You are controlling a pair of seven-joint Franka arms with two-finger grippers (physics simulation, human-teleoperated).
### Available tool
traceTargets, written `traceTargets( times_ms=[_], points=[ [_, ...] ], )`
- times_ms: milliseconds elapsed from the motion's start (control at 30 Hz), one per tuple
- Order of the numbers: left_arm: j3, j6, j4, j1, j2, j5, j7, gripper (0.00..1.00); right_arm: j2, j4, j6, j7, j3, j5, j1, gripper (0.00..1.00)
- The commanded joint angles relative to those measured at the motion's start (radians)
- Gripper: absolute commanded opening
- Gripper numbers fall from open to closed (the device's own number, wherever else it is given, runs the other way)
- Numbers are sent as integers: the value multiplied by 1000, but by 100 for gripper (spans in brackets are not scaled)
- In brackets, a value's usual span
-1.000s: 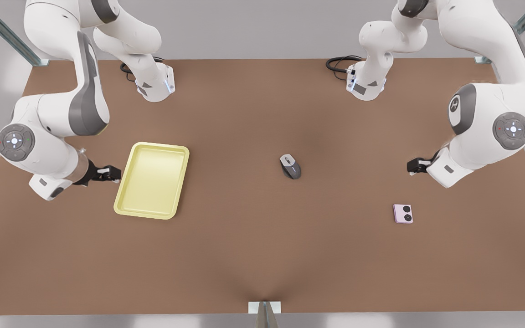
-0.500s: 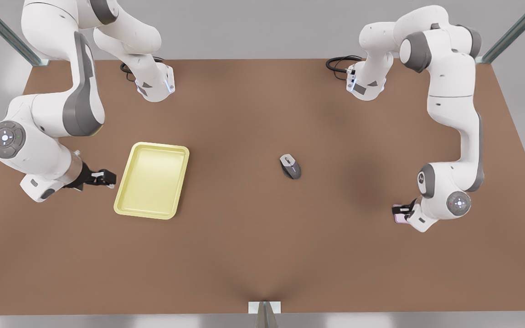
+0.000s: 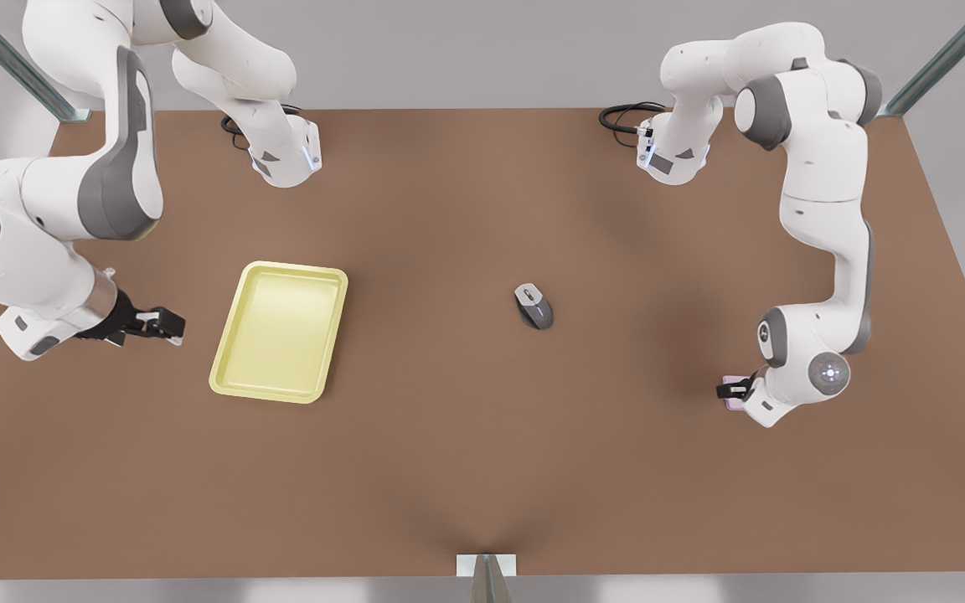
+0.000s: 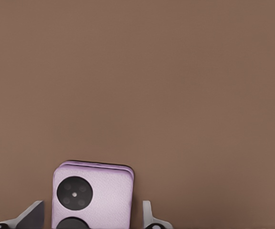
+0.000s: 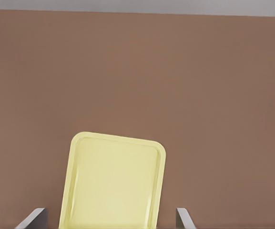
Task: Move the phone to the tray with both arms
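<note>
Nearly bare brown table [image 3: 449, 461]; grey wall [image 3: 466, 50] behind.

Front view: high, looking steeply down on the whole table [image 3: 449, 469]. Left wrist view: close above phone [image 4: 92, 196], at 4 o'clock. Right wrist view: faces tray [image 5: 113, 183], at 9 o'clock.

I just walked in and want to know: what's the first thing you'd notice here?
Probably the big pale yellow tray on the brown table, with the right gripper open beside it. At the front view's right, the left gripper stands open around the little pink phone. A grey mouse sits in the middle.
</note>
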State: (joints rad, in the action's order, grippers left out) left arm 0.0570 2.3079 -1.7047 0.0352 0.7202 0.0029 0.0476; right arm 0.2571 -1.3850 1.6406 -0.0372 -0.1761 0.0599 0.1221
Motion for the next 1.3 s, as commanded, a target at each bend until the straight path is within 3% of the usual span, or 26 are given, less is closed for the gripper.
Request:
traceTargets(
  times_ms=[0, 300, 367, 400, 1000, 1133, 1200, 1267],
  points=[
    [0, 15, 0, 0, 4, 2, 72, 100, -1, 0, 2, -7, 0, -3, 1, 100],
    [-3, 18, 0, 11, 15, -18, 67, 100, 8, -2, 5, -6, 0, -5, 4, 100],
    [-3, 18, 0, 11, 15, -18, 64, 82, 8, -2, 7, -6, 0, -5, 4, 100],
    [-3, 18, 0, 11, 13, -18, 64, 81, 14, 0, 7, -6, 0, -5, 4, 100],
    [-5, -4, 5, 6, -15, -20, 31, 79, 31, 4, 10, -6, 0, -6, 5, 100],
    [-19, -150, 31, -248, -102, -20, -431, 79, 31, 1, 19, -4, 0, -6, 7, 100],
    [-120, -248, 141, -279, -76, -12, -612, 79, 31, 1, 19, -4, 0, -6, 5, 100],
    [-120, -252, 220, -368, -24, -20, -761, 79, 31, 3, 21, -4, 0, -6, 5, 100]
  ],
)
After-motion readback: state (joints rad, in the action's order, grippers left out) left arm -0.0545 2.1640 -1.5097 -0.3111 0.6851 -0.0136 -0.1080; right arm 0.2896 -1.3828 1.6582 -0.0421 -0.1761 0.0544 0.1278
